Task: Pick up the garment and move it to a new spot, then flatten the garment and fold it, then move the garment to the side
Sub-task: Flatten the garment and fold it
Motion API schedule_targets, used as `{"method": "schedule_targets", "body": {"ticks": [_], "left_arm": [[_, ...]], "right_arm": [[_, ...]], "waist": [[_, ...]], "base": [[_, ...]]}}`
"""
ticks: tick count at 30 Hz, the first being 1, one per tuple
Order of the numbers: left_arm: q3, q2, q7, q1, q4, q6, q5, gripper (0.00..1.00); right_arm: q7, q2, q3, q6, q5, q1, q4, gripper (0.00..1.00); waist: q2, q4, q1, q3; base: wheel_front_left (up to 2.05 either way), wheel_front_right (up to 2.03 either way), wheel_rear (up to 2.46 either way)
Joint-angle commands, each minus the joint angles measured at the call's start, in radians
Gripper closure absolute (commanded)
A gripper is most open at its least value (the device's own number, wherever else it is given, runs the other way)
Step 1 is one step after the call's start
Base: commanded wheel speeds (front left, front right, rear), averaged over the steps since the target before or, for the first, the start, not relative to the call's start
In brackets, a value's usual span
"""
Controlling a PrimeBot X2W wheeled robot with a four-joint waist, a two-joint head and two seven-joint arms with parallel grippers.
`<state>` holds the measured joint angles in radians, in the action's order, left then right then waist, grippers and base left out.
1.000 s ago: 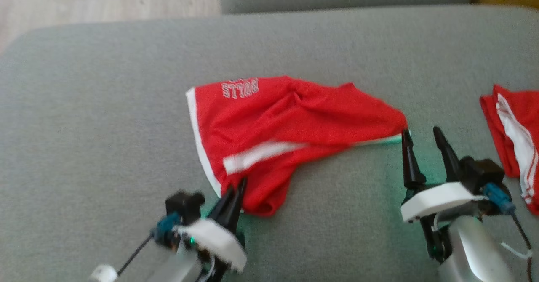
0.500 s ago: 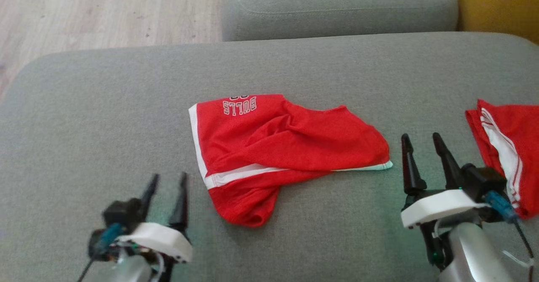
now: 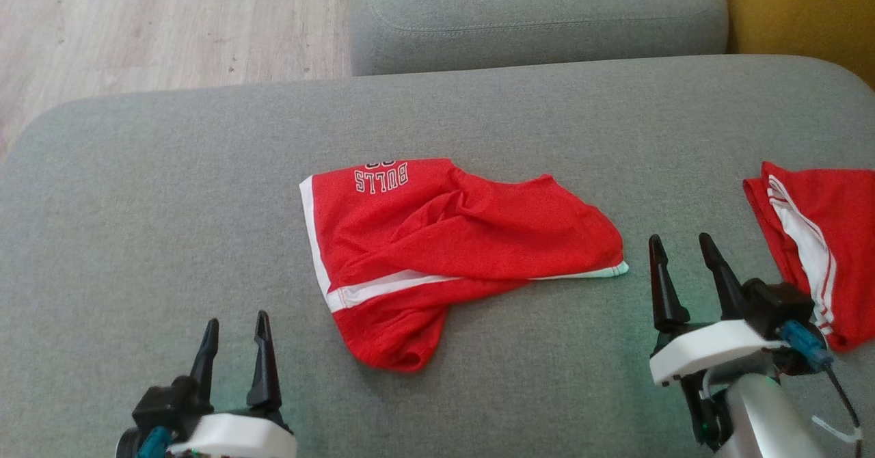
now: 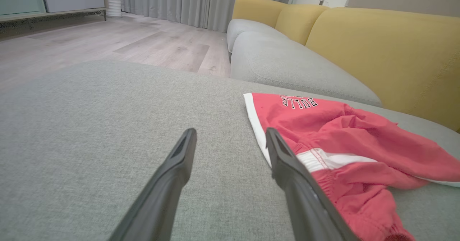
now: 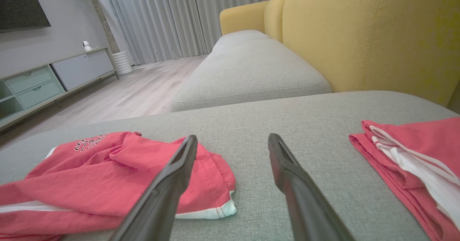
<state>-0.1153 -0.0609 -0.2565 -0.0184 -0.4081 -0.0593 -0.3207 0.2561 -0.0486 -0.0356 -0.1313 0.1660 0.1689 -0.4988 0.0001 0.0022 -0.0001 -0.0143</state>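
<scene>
1. The crumpled red mesh shorts with white trim and "BULLS" lettering (image 3: pixel 451 253) lie mid-way across the wide grey fabric sofa seat (image 3: pixel 171 205). They are bunched and doubled over, so the under layers are hidden. The print above the lettering is tucked into the fold and cannot be read.
2. A folded red garment with white stripes (image 3: pixel 820 253) lies at the seat's right, cut off by the head view's edge.
3. The left gripper (image 3: pixel 237 318) sits near the shorts' lower left corner but apart from them. Its fingers are spread wide and hold nothing, and its body is cut off at the bottom edge.
4. The right gripper (image 3: pixel 680 238) is likewise wide apart and empty. It sits between the two garments, just beside the shorts' white-hemmed tip.
5. Bare seat lies left of and beyond the shorts. Past the far edge are pale wooden floor (image 3: pixel 137 27) and another grey cushion (image 3: pixel 533 14).
</scene>
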Motion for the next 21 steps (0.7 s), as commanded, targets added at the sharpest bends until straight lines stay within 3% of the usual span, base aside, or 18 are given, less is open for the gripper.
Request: {"method": "schedule_targets", "body": {"ticks": [1, 7, 13, 21], "left_arm": [[0.046, 0.002, -0.005, -0.037, 0.025, -0.009, 0.014, 0.00], [0.040, 0.010, -0.005, -0.053, -0.008, -0.052, -0.009, 0.00], [-0.096, 0.010, -0.005, -0.122, -0.077, -0.070, -0.193, 0.00], [-0.253, -0.005, -0.005, -0.193, -0.093, -0.071, -0.342, 0.00]], "right_arm": [[0.006, -0.002, -0.029, 0.001, -0.003, 0.020, 0.025, 0.00], [0.006, -0.002, -0.044, 0.001, 0.002, 0.027, 0.021, 0.00], [0.006, -0.002, -0.062, 0.001, 0.004, 0.028, 0.012, 0.00], [0.006, -0.002, -0.070, 0.001, 0.003, 0.036, 0.013, 0.00]], "waist": [[-0.0001, 0.001, 0.0001, 0.001], [-0.0001, 0.001, 0.0001, -0.003], [-0.0001, -0.001, 0.0001, -0.022], [-0.0001, -0.005, 0.0001, -0.049]], "base": [[0.00, 0.00, 0.00], [0.00, 0.00, 0.00], [0.00, 0.00, 0.00], [0.00, 0.00, 0.00]]}}
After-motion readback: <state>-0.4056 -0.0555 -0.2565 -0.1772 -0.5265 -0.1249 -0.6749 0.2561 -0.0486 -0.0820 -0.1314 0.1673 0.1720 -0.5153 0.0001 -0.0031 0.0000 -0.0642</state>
